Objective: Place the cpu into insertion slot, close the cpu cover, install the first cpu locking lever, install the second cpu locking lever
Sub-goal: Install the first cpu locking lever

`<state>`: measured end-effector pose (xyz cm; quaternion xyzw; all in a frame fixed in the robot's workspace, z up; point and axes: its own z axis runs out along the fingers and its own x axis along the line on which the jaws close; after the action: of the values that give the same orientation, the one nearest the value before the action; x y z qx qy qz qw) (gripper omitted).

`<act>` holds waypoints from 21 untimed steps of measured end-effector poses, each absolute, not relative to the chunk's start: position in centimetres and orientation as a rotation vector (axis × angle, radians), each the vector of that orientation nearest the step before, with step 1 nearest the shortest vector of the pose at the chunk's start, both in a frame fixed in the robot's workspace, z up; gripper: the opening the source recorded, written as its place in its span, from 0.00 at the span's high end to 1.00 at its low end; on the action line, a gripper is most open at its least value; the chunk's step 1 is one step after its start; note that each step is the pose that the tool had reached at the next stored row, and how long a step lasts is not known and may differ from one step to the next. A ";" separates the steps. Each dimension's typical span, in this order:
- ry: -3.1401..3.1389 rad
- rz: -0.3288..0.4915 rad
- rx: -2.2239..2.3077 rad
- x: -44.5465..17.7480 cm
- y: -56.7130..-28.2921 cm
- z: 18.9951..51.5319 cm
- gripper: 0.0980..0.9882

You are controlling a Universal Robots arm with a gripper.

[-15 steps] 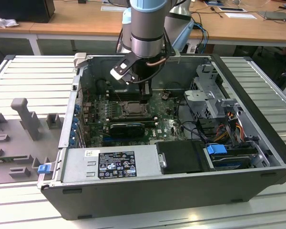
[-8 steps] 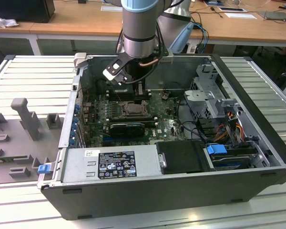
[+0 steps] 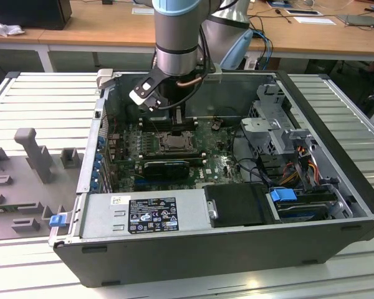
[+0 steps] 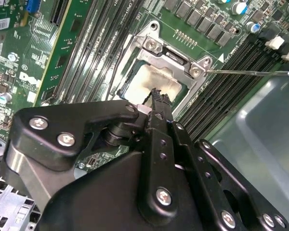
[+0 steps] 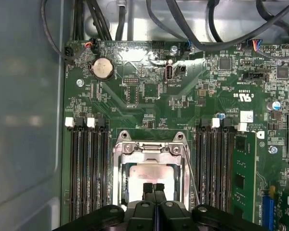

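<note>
Your gripper [image 5: 154, 188] has its fingers pinched together w/ nothing between them, tips right over the chip [image 5: 149, 174]. It sits in the slot [image 3: 173, 142], w/ the cover [image 5: 149, 149] lying down around it. A thin lever [image 5: 190, 179] beside it looks unlatched. I'd say you're seating the cover: press straight, light, off the bare chip. Can't tell if tips touch; gripper body hides the cover's near edge and any 2nd lever.

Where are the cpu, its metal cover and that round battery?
cpu [image 5: 150, 172], first wrist view, its silvery top.
cpu cover [image 5: 119, 173], first wrist view, the frame's side strip.
coin battery [image 5: 103, 68], first wrist view, its round face.
</note>
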<state>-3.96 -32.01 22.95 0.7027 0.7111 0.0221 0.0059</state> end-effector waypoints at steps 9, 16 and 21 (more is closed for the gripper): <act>2.227 0.069 2.198 -4.0 -32.0 27.0 0.99; 2.372 0.070 2.045 -4.0 -32.0 27.2 0.99; 2.423 0.071 1.986 -4.0 -32.0 27.2 0.99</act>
<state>-3.97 -31.98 27.20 0.6337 0.7733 0.0226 0.0038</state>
